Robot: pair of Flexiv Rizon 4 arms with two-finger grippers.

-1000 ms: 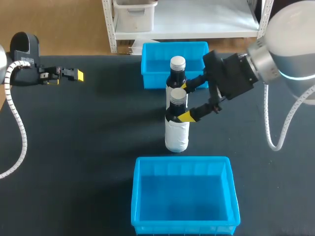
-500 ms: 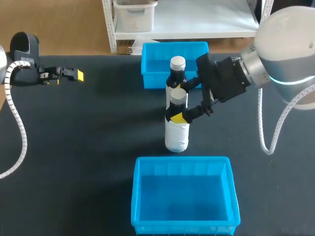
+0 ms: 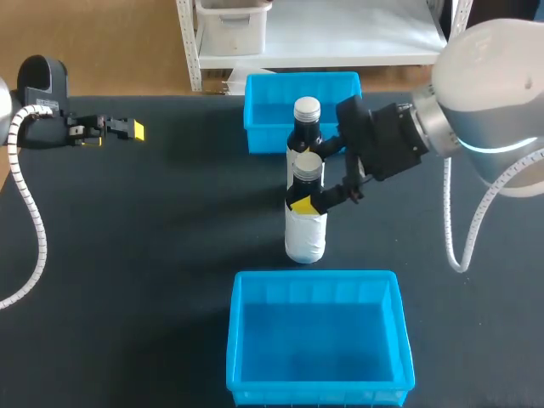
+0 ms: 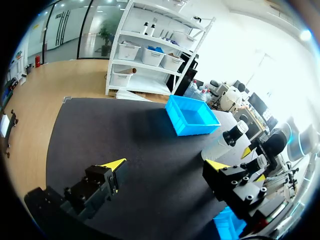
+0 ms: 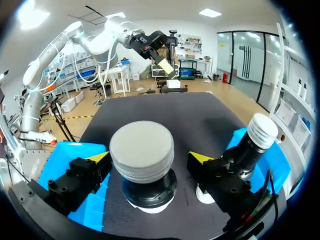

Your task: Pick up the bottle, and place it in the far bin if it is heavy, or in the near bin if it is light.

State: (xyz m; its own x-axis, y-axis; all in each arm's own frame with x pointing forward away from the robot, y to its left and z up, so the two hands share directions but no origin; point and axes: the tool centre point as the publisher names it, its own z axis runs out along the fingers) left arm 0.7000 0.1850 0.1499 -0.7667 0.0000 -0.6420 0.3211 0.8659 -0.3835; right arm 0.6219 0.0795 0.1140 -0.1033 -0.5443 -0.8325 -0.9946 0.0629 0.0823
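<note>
L arm far left, R arm centre; L tool [image 3: 134, 129] & R tool [image 3: 308, 176] fingers apart.

In the head view, the front bottle [image 3: 305, 234] covers the lower body of the rear bottle [image 3: 305, 127]. The near bin [image 3: 235, 340] runs off the bottom edge, and the right arm [image 3: 493, 93] off the right edge. Seen from the right wrist, the front bottle's cap [image 5: 142, 150] hides its body.

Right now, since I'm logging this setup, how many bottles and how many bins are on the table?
Bottles: 2, the near bottle and the far bottle
Bins: 2, the near bin and the far bin, both blue
Total: 4
</note>
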